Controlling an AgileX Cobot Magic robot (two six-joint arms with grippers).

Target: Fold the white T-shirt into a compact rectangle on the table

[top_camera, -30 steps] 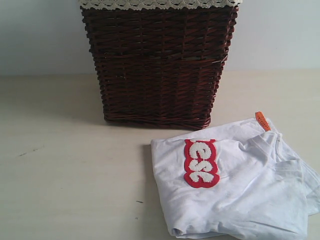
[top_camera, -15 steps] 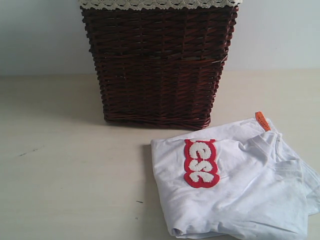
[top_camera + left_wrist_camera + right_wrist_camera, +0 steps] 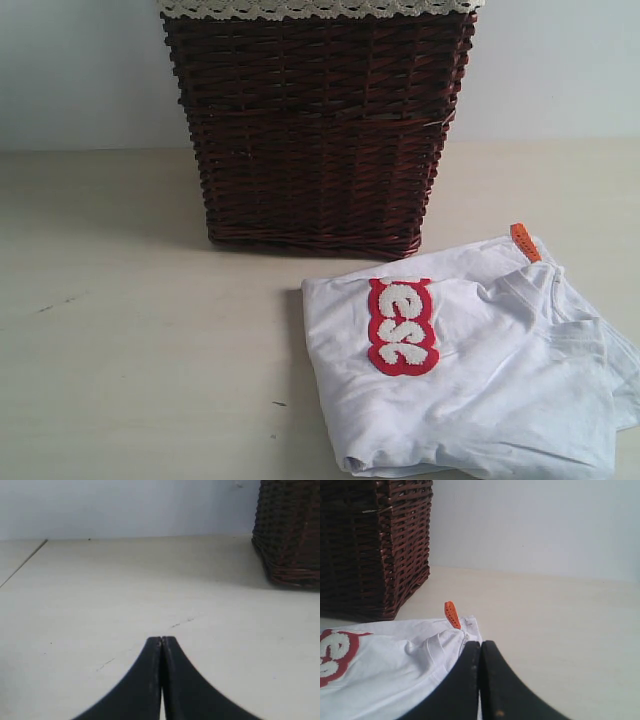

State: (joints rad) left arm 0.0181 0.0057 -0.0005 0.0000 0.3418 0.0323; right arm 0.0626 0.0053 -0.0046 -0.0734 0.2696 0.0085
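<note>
The white T-shirt [image 3: 480, 375] lies folded in a rough rectangle on the pale table [image 3: 130, 340], in front of and to the right of the wicker basket. Its red patch with fuzzy white letters [image 3: 402, 326] faces up and an orange tag [image 3: 524, 242] sticks out at the collar. Neither arm shows in the exterior view. My left gripper [image 3: 162, 640] is shut, empty, over bare table away from the shirt. My right gripper [image 3: 480, 644] is shut, empty, held well above the table, short of the orange tag [image 3: 452, 614].
A tall dark brown wicker basket [image 3: 315, 130] with a lace-edged liner [image 3: 310, 8] stands at the back centre, against a pale wall. It also shows in the left wrist view as the basket [image 3: 290, 530] and in the right wrist view as the basket [image 3: 370, 545].
</note>
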